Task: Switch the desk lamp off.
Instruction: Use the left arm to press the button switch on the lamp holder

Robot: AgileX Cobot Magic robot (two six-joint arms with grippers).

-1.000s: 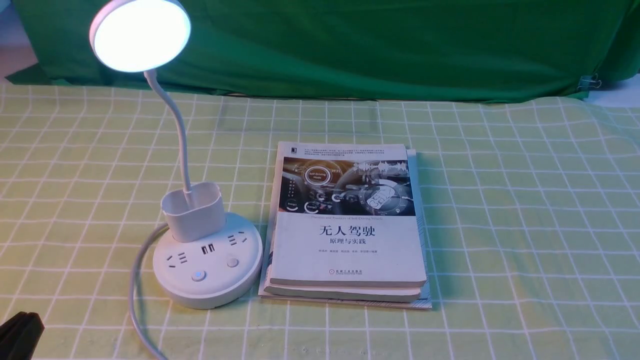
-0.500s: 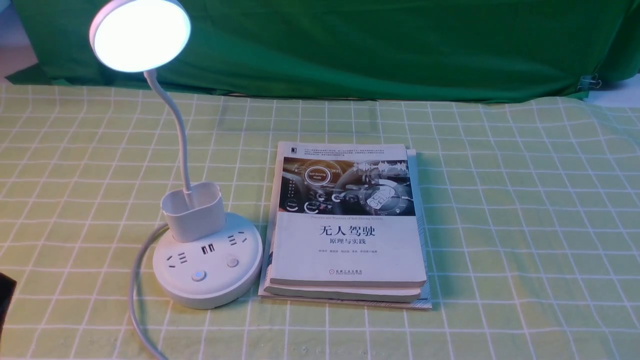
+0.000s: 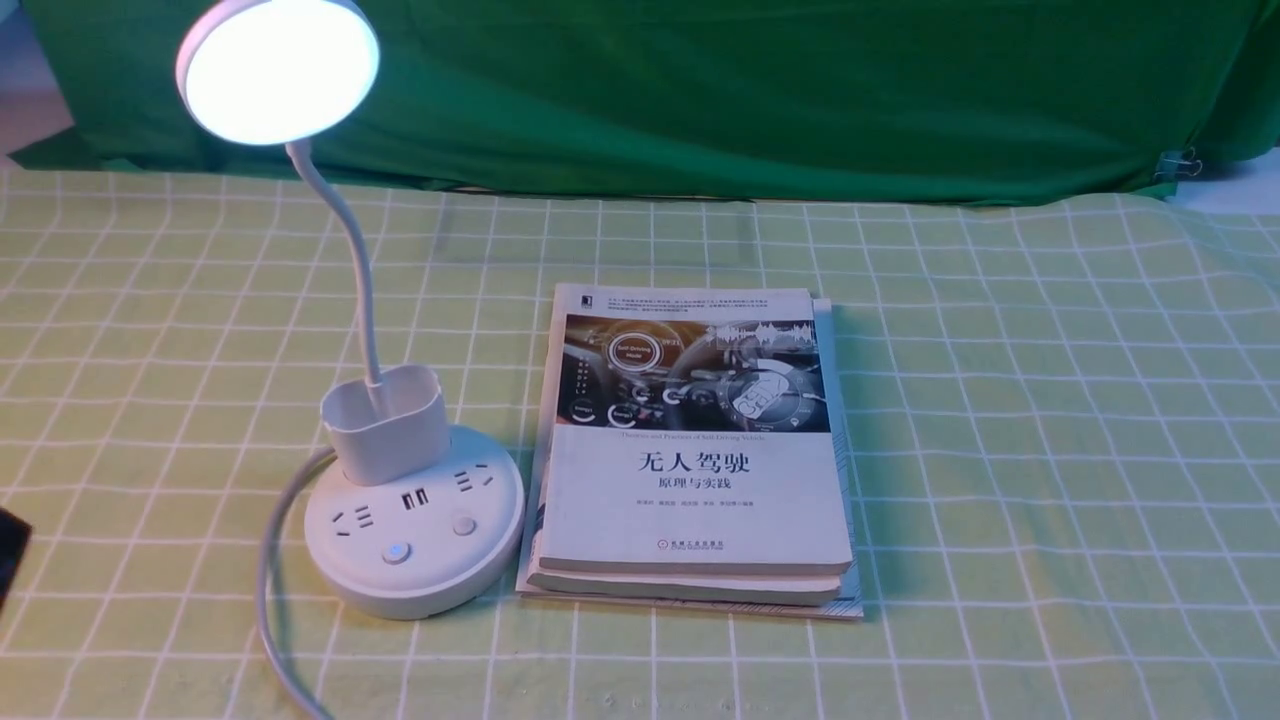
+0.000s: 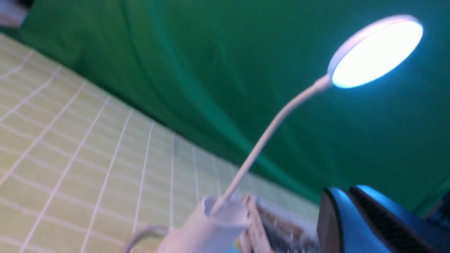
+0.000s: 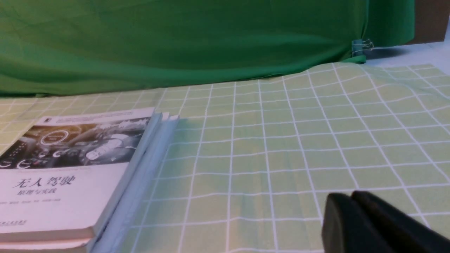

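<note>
Lamp point(image 3: 415, 575) aglow on worktop point(image 3: 960, 640) | right of and beyond nearer left tool point(image 4: 346, 193) | tool closed, empty

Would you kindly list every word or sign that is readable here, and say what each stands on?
"无人驾驶": title on the top book of the stack
"原理与实践": below that title
"Theories and Practices of Self-Driving Vehicle": thin line above the title, slightly soft
"Self-Driving Mode": round dial in the cover picture
"机械工业出版社" and "China Machine Press": foot of the cover, faint
Too small to read: the cover's top lines and author line.
No lettering is legible on the desk lamp.
</note>
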